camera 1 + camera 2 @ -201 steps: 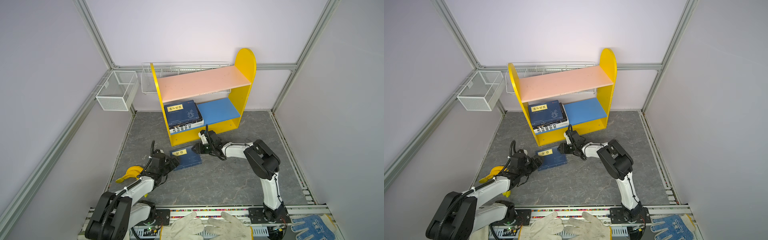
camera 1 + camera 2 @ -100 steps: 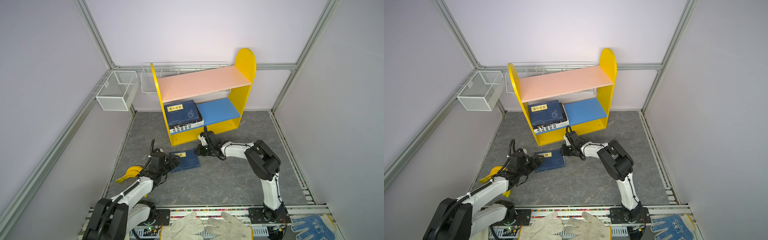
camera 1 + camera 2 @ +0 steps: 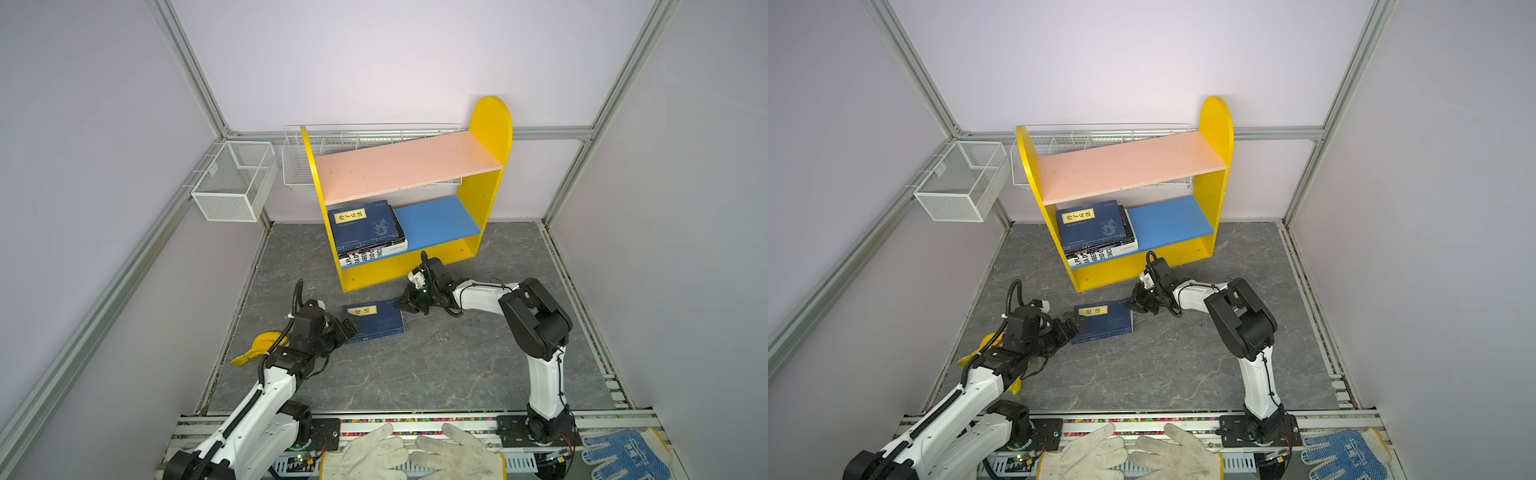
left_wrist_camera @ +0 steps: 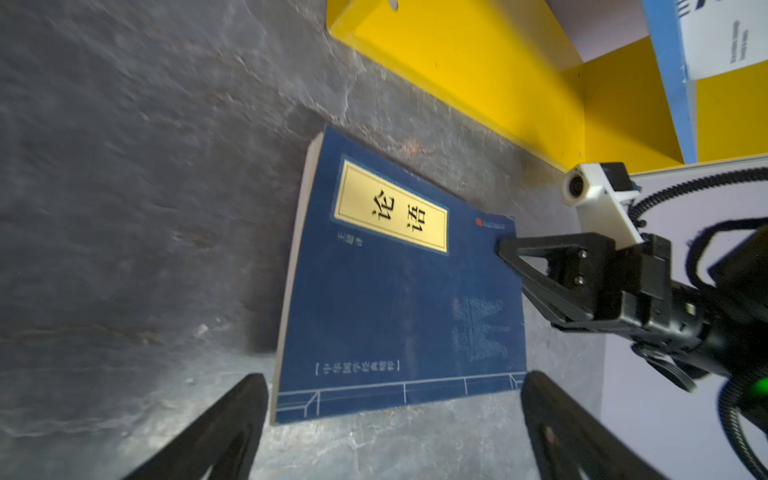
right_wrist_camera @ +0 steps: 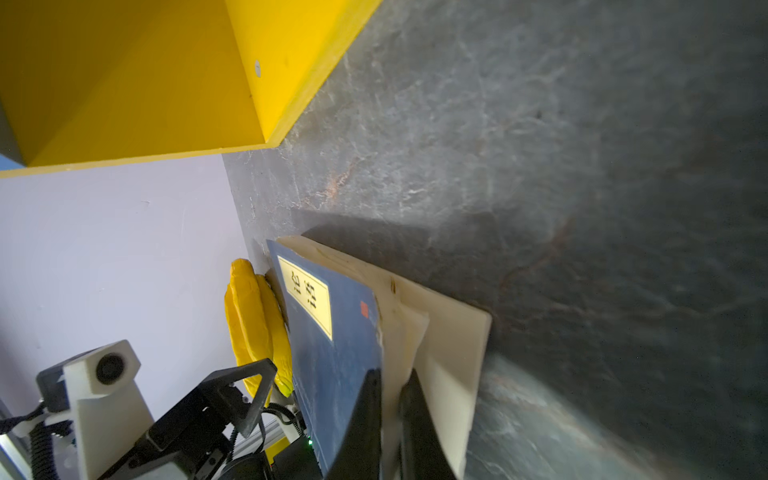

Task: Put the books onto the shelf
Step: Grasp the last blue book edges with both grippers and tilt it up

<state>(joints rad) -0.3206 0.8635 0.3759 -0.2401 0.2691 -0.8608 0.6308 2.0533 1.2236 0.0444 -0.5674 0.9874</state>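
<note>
Bananas (image 3: 259, 348) far left on desk (image 3: 436, 365), near wall. Left fingers (image 3: 348, 327) spread wide, holding nothing. In wrist view I see them flanking near edge of book (image 3: 380, 322); can't tell if they touch. Book lies on desk just in front of shelf (image 3: 490, 137). Right fingers (image 3: 402, 306) closed on book's right edge. My wrist view shows cover plus few pages pinched, parted from pages beneath. Further back, stack (image 3: 365, 226) sits on left half of shelf's blue board (image 3: 436, 218), navy one on top.
</note>
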